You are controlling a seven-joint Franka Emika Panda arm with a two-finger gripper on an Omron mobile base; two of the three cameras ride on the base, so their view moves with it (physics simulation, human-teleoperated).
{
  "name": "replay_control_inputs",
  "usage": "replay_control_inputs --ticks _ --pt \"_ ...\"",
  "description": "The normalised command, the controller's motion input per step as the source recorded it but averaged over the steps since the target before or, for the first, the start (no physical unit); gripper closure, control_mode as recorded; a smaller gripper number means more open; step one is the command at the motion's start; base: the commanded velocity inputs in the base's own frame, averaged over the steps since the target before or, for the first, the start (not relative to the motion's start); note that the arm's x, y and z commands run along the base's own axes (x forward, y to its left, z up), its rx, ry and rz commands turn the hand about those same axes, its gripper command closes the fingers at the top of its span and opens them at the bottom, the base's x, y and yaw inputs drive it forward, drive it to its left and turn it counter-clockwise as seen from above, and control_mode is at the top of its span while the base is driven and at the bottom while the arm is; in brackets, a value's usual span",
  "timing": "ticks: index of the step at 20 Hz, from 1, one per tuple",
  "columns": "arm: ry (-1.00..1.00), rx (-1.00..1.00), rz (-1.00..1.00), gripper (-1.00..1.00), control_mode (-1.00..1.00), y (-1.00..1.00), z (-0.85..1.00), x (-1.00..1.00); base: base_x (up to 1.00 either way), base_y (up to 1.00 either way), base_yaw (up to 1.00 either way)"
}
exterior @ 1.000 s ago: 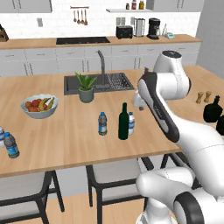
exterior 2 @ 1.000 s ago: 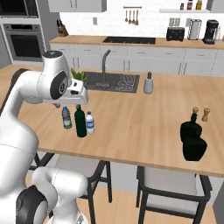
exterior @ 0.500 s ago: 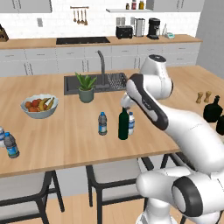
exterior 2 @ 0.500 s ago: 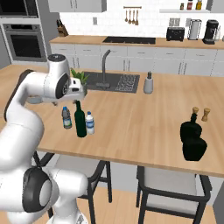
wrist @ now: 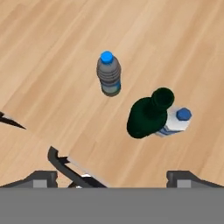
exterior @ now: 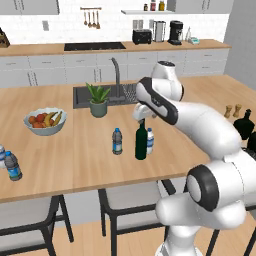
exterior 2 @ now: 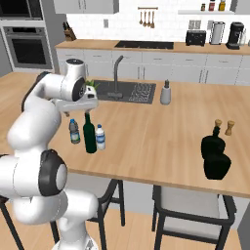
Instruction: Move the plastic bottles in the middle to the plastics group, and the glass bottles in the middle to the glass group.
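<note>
Three bottles stand in the middle of the wooden island. The tall dark green glass bottle (exterior: 141, 143) (exterior 2: 89, 135) (wrist: 147, 117) has one plastic bottle (exterior: 117, 141) (exterior 2: 74, 132) (wrist: 108, 75) to its left. A paler plastic bottle (exterior: 149, 141) (exterior 2: 100, 137) (wrist: 177, 122) stands close by its right side. My gripper (exterior: 141, 119) (wrist: 112, 177) hangs open just above the green bottle's neck, holding nothing. The plastics group (exterior: 12, 166) sits at the island's far left edge. The near-black glass group (exterior: 245, 125) (exterior 2: 215, 157) stands at the far right.
A fruit bowl (exterior: 45, 122) and a potted plant (exterior: 98, 101) stand behind the middle bottles, beside the sink (exterior: 82, 95). Two wooden shakers (exterior 2: 223, 127) stand behind the glass group. A grey dispenser (exterior 2: 166, 93) is by the sink. Stools (exterior: 127, 200) stand under the near edge.
The arm has swung left and down, bringing the open hand from right of the middle bottles to above the green bottle. The bottles have not moved.
</note>
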Motion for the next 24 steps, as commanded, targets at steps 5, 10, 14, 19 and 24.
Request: replay_control_inputs --ticks 5,10,14,19,24 --pt "0.19 -0.1 0.0 -1.0 -1.0 0.0 -0.27 0.33 0.0 0.0 0.0" --pt "0.04 -0.04 0.0 -1.0 -1.0 0.0 -0.18 0.27 0.0 0.0 0.0" --pt "0.0 -0.06 0.0 -1.0 -1.0 0.0 -0.24 0.21 0.0 0.0 0.0" --pt "-0.04 -0.05 0.0 -1.0 -1.0 0.0 -0.3 0.26 0.0 0.0 0.0" --pt "-0.16 -0.01 0.0 -1.0 -1.0 0.0 -0.26 0.14 0.0 0.0 0.0"
